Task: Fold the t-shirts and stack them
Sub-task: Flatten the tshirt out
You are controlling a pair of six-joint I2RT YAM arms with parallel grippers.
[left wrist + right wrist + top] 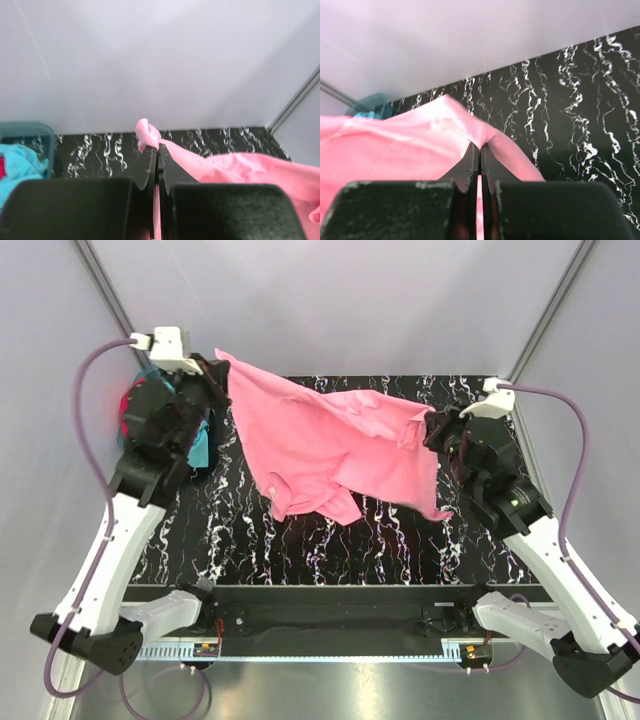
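The light pink t-shirt (320, 445) hangs stretched in the air between both grippers, its lower part drooping toward the black marbled table (330, 540). My left gripper (218, 368) is shut on one corner of it at the far left; the pinched cloth (149, 134) bulges past the fingertips. My right gripper (432, 425) is shut on the other edge at the right, with pink cloth (420, 145) spreading left of the jaws. The turquoise t-shirt (15, 162) and the crimson red one (127, 405) lie in the basket at the left.
A teal plastic basket (30, 131) stands at the table's far left, under and behind my left arm. White walls close the back and sides. Bare table shows in front of and to the right of the hanging shirt.
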